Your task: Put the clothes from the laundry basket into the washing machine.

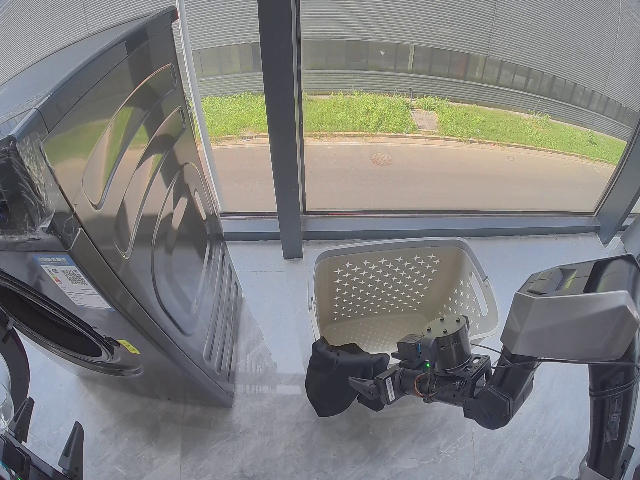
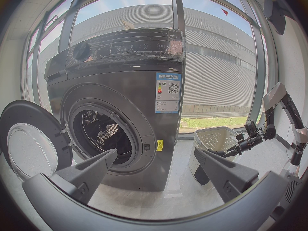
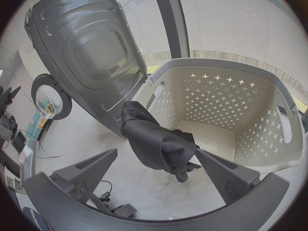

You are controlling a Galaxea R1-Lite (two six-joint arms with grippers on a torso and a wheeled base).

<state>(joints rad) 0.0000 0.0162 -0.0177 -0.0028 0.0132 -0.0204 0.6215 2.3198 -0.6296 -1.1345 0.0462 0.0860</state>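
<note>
Floor by the window wall: pick step, garment apparently not yet gripped.
Left gripper (image 2: 154,150) fingers spread, facing open washing machine (image 2: 128,90). Right gripper (image 3: 155,151) fingers spread, one tip touching black garment (image 3: 150,138) at laundry basket (image 3: 224,63) near-left corner. Next move probably calls for closing, then carrying to the drum.

The laundry basket (image 1: 400,243) stands right of the washing machine (image 1: 133,201), before the window (image 1: 453,101).

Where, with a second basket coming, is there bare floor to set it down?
Bare floor runs between the washer and the basket, and nearer than both. Crowded: the basket's near corner, with the garment and the right fingers.
</note>
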